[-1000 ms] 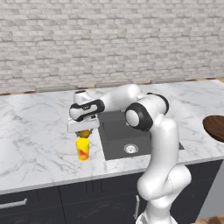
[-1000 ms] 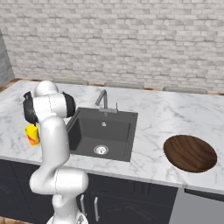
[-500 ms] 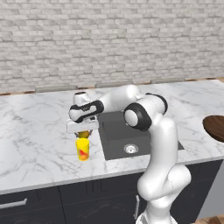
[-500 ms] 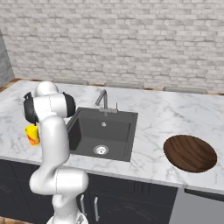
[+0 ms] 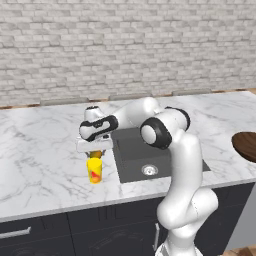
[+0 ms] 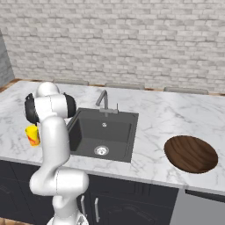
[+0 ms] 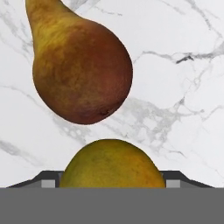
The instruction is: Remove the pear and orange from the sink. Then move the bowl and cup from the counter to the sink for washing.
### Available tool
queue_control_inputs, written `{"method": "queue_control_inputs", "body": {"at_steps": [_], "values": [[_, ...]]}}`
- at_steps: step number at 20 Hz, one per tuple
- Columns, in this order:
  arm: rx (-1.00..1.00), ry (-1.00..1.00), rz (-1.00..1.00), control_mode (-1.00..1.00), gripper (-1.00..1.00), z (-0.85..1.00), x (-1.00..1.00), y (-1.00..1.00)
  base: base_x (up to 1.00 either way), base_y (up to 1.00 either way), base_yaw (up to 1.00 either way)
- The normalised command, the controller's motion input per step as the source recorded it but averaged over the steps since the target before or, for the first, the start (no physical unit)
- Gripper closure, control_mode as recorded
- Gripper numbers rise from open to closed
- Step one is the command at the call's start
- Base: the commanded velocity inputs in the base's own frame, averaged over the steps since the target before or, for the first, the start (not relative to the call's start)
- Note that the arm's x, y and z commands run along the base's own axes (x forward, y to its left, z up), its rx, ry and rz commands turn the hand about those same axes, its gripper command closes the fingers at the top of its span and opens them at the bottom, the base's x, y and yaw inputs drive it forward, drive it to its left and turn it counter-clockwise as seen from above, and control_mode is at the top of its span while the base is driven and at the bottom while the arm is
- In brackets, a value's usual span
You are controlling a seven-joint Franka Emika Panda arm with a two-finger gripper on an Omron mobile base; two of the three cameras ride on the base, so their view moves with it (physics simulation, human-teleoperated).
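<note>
The small round yellow-orange fruit (image 7: 112, 165) is held between the widely spread fingers of the gripper (image 7: 113, 180), over the white marble counter (image 7: 179, 87) left of the dark grey sink basin (image 5: 131, 152). The reddish-brown lumpy pear (image 7: 81, 70) is seen lying on the marble just beyond it.

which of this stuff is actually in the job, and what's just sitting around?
In the job:
- pear, out on the counter
- orange, between the fingers
- sink
- cup
- bowl

Just there:
- faucet
- brick wall
</note>
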Motion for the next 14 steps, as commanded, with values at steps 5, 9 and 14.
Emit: {"method": "queue_control_inputs", "body": {"at_steps": [5,9,14], "values": [[0.00,0.00,-0.06,-1.00,1.00,-0.09,0.00,0.00,0.00,0.00,0.00],[0.00,0.00,-0.06,-1.00,1.00,-0.10,0.01,0.02,0.00,0.00,0.00],[0.00,0.00,-0.07,-1.00,1.00,-0.09,0.00,0.01,0.00,0.00,0.00]]}}
